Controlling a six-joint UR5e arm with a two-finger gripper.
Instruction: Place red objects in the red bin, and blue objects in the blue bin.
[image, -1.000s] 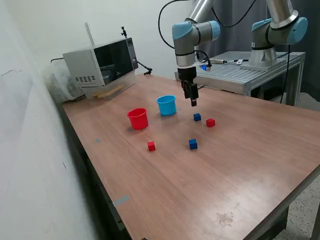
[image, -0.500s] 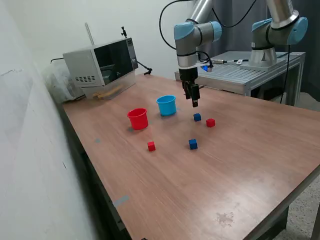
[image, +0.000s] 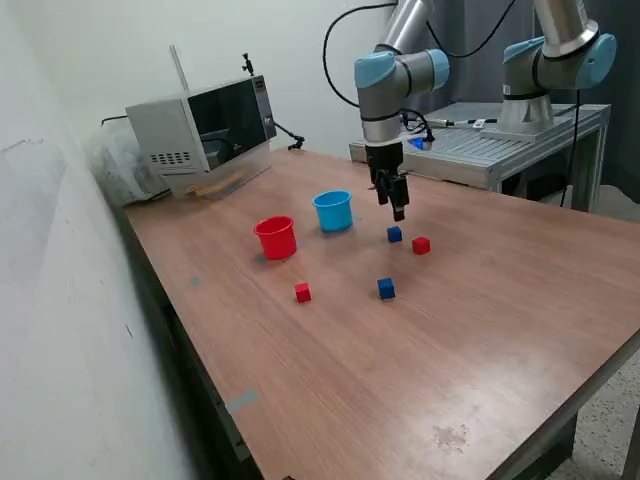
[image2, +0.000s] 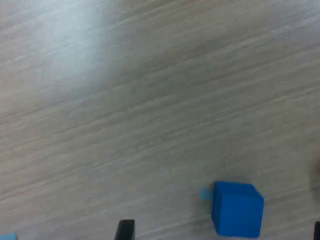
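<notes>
Blue cube lying on the wooden counter, wrist view showing only it, exterior view also showing red cube beside, fingers hanging just above, holding nothing, gap unclear

A silver microwave sits at the far corner of the wooden surface, beside a white wall.
</notes>
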